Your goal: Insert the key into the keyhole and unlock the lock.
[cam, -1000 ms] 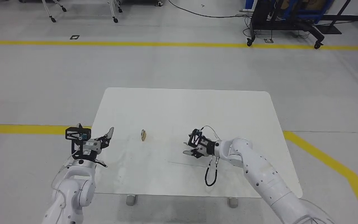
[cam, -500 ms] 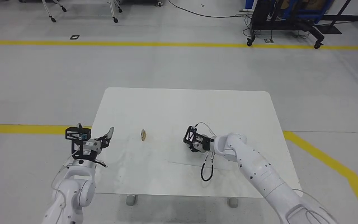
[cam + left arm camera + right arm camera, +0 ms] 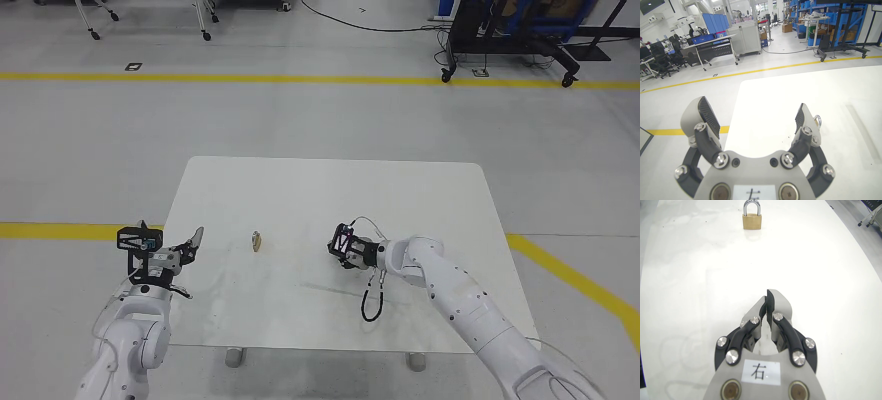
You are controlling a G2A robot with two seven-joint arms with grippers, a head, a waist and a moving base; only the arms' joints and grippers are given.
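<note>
A brass padlock (image 3: 257,240) with a steel shackle stands on the white table (image 3: 420,190), left of centre. It stands straight ahead of my right gripper (image 3: 766,292), with its shackle pointing up (image 3: 752,219). My right gripper (image 3: 338,248) hovers near the table's middle, to the right of the padlock, with its pads pressed together. No key can be made out between them. My left gripper (image 3: 190,250) is at the table's left edge, open and empty (image 3: 753,102). One of its fingers (image 3: 804,121) partly hides the padlock (image 3: 818,121).
A black cable (image 3: 372,300) hangs in a loop from the right arm over the table's front part. The tabletop between the right gripper and the padlock is bare. Floor with yellow lines surrounds the table.
My right gripper rose from the tabletop and shifted a little farther back and left, turning toward the padlock. The left arm and the padlock stayed put.
</note>
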